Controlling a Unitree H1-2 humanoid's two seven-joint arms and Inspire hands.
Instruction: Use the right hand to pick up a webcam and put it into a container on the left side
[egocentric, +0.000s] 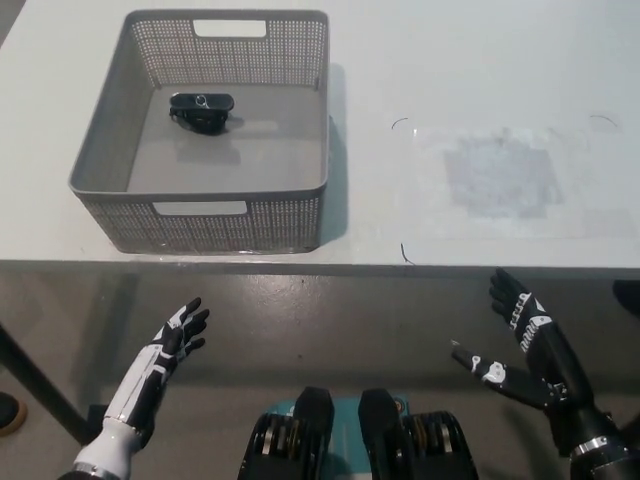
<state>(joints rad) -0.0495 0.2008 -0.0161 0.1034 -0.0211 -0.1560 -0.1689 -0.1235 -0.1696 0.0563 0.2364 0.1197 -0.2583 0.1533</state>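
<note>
A black webcam (203, 110) lies inside the grey perforated basket (230, 218) on the left part of the white table. My black right hand (525, 345) hangs below the table's front edge at the lower right, open and holding nothing. The white left hand (165, 350) rests at the lower left, also below the table edge, its fingers spread and empty.
A pale rectangular patch with a greyish smudge (500, 172) marks the white table (420, 60) to the right of the basket. The table's front edge (400, 266) runs across the picture above both hands.
</note>
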